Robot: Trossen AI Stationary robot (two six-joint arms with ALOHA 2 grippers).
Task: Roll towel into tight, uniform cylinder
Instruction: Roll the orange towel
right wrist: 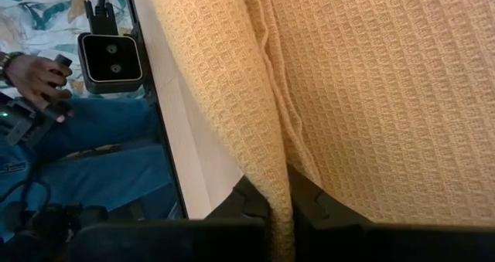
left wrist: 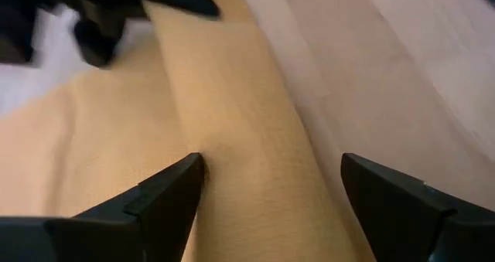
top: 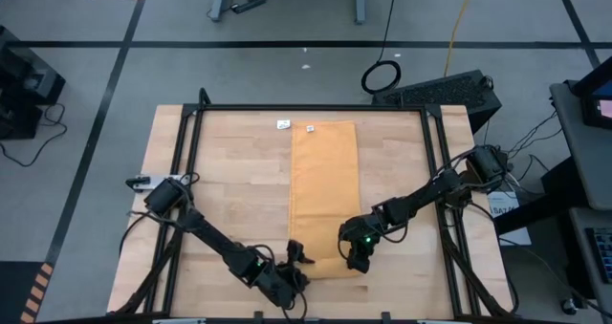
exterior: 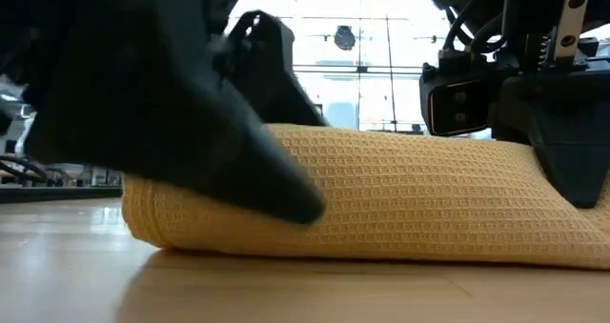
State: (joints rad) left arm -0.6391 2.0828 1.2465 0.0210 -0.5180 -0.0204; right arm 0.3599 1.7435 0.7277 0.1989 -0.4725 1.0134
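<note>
Towel (top: 323,185) is light, limp waffle cloth, best taken at its near folded edge. Right fingers (right wrist: 280,208) pinch that edge shut; left fingers (left wrist: 267,196) straddle it, wide open, holding nothing.

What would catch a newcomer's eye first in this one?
The long mustard-yellow towel lies down the middle of the wooden table, its near end turned into a first roll. Both grippers work at that end: the right gripper is shut on the towel's edge, and the left gripper stands open astride the roll.
</note>
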